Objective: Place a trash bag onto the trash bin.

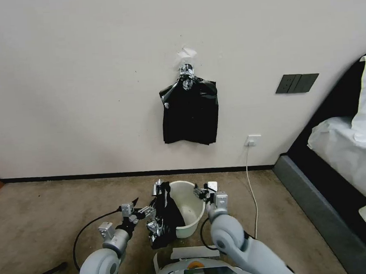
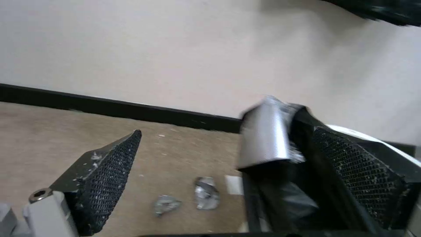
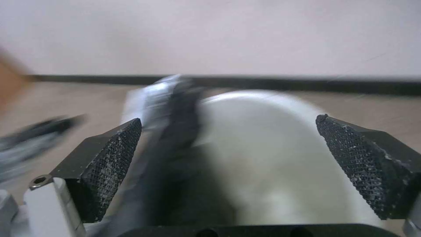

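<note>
On the trash bin's (image 1: 190, 209) left rim, trash bag (image 1: 166, 214) hangs lengthwise down; both tools spread.

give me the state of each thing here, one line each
trash bag: draped over the bin's left rim, not spread open
trash bin: on the carpet, upright, mouth mostly uncovered
bunch of bags: hanging on the wall
left gripper: open, beside the bag
right gripper: open, at the bin's right rim
</note>
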Controlling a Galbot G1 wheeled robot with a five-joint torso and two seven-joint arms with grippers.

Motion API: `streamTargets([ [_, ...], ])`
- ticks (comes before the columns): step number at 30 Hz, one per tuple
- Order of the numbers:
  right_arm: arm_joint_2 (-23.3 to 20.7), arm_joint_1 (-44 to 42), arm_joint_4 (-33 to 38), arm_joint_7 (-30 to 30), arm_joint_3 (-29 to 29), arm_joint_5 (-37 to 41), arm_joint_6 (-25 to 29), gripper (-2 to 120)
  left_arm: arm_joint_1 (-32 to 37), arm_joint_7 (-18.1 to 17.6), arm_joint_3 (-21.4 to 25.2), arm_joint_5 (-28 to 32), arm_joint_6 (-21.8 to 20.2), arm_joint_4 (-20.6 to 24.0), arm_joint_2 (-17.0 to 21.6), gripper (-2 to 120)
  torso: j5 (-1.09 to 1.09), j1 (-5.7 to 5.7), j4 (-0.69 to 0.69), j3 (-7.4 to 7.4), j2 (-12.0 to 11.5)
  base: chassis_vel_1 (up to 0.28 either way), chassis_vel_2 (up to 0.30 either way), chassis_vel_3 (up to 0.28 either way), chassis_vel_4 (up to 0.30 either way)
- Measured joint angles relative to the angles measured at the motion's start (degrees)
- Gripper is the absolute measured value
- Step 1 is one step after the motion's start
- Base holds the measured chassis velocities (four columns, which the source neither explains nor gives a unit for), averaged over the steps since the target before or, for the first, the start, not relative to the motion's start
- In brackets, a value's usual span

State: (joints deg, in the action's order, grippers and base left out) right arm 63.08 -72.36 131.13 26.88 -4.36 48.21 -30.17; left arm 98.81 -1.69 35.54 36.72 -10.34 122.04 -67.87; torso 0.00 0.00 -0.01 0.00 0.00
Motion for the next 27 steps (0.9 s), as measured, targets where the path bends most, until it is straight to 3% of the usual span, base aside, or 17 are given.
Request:
streamTargets([
  [2,0.64,3.43,-0.72,1.3,-2.61,5.18,-0.48,100,-0.01,-2.77,0.3,-0.97,0.26,0.16,-0.81,100,0.0,0.0,0.02,0.0,0.0,0.0,0.0,0.0,0.0],
  [6,3.15,8.44,-4.31,5.04,-6.56,8.45,-1.47,100,0.08,-4.58,0.23,-1.61,0.32,0.15,-1.61,100,0.0,0.0,0.03,0.01,0.0,0.0,0.0,0.0,0.0],
  [10,5.3,10.93,-7.54,7.79,-9.32,9.6,-2.61,100,0.48,-4.91,0.18,-1.97,0.48,-0.04,-2.05,100,0.0,0.0,0.02,0.01,0.0,0.0,0.0,0.0,0.0],
  [23,8.44,12.53,-13.52,8.47,-12.82,7.44,-3.04,98,0.68,-4.92,-0.63,-2.47,0.57,-0.83,-2.7,100,-0.01,0.0,0.0,0.01,0.0,0.0,0.0,0.0,0.0],
  [27,9.13,12.82,-14.74,8.64,-13.36,6.94,-2.9,86,0.51,-4.84,-0.94,-2.68,0.57,-0.88,-2.71,100,-0.01,0.0,0.01,0.01,0.0,0.0,0.0,0.0,0.0],
])
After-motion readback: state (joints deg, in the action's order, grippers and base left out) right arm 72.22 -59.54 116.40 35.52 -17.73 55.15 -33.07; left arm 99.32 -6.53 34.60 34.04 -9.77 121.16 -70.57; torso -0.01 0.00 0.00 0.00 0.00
